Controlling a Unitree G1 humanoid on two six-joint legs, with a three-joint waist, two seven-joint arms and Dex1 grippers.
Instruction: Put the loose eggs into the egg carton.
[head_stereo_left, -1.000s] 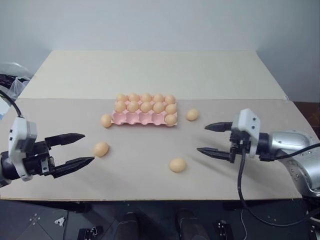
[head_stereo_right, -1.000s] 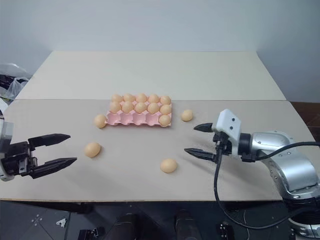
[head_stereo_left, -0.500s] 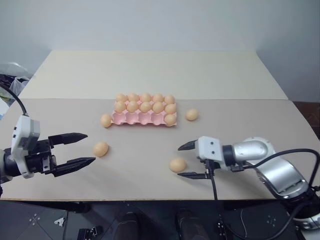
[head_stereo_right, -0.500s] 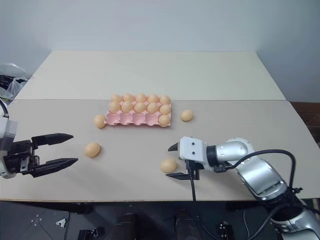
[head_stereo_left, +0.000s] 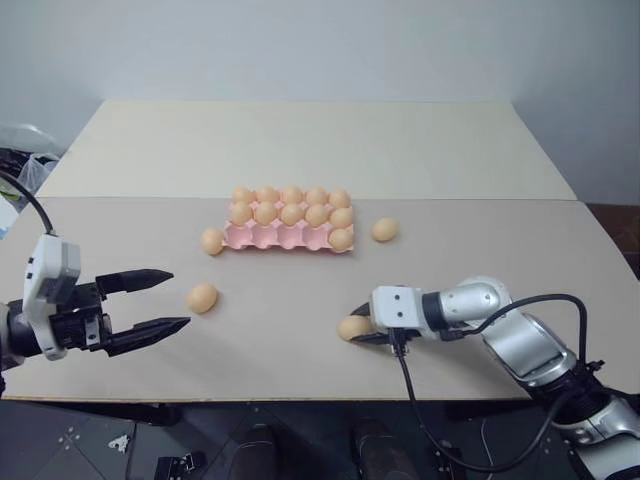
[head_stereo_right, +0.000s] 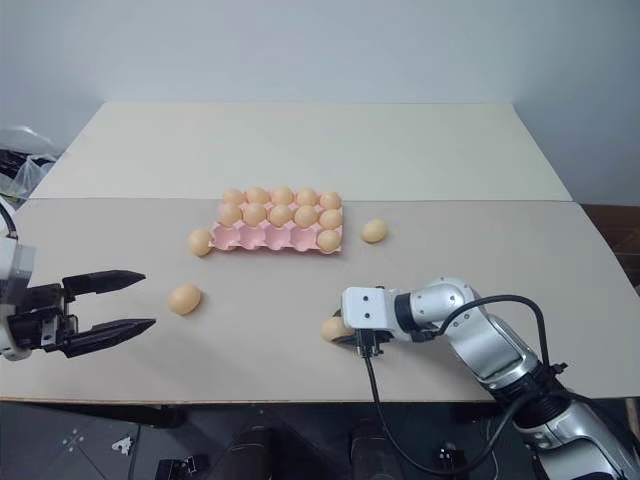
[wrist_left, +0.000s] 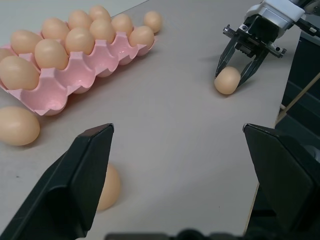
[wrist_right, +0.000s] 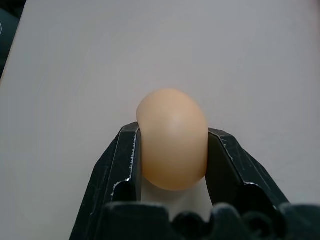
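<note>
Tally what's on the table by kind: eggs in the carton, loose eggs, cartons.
Eggs in carton: 11
Loose eggs: 4
Carton: 1
Total: 16

wall (head_stereo_left: 320, 45): plain pale grey | tables (head_stereo_left: 300, 150): 2 beige, abutting | floor (head_stereo_left: 60, 440): dark

Silver right arm (head_stereo_left: 510, 335) with black cable, white wrist blocks, black-fingered end effectors.

A pale beige desk (head_stereo_left: 420, 150) carries a pink egg carton (head_stereo_left: 285, 236) near its middle. Loose eggs lie on it: one (head_stereo_left: 211, 241) touching the carton's left end, one (head_stereo_left: 385, 229) near its right end, one (head_stereo_left: 202, 297) nearer the front left, and one (head_stereo_left: 353, 327) at the front.
</note>
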